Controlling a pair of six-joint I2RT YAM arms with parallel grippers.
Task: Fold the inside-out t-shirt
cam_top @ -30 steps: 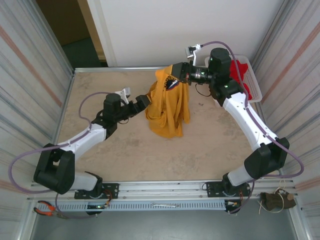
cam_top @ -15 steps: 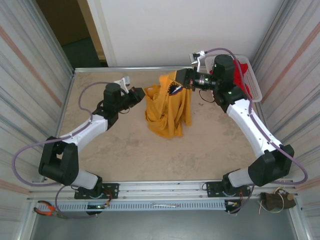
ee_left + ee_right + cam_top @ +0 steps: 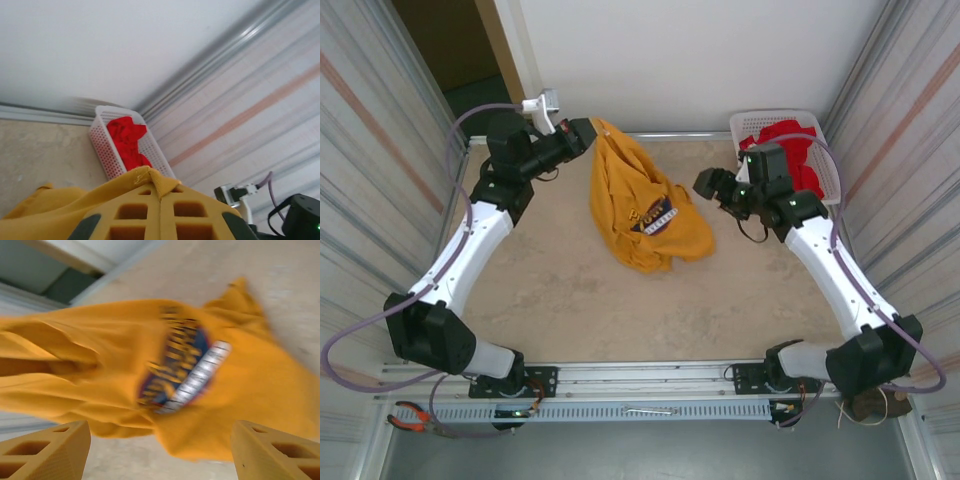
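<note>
Top external view shows the yellow t-shirt [image 3: 640,215] in the middle of the back half of the tabletop [image 3: 570,300]. Its top corner is pulled up toward the back left. The rest hangs down from there and lies in a soft, crumpled heap on the tabletop. A round print [image 3: 656,220] in blue and white shows on the cloth, facing up.

The left gripper [image 3: 585,131] is at the back left, raised above the tabletop. It is pinched tight on the lifted corner of the shirt. In the left wrist view its two fingers [image 3: 135,215] are pressed together, and a fold of yellow cloth sticks out over their tips.

The right gripper [image 3: 704,184] is near the right edge of the shirt. Its jaws are wide apart and nothing is between them. In the right wrist view the two fingers sit at the bottom corners, far from each other. The shirt is spread out past them with the print in the middle, and the picture is blurry.

A white basket [image 3: 833,165] stands at the back right corner of the tabletop. Red clothes [image 3: 790,135] are piled inside it. The basket is apart from the shirt, behind the right arm.
</note>
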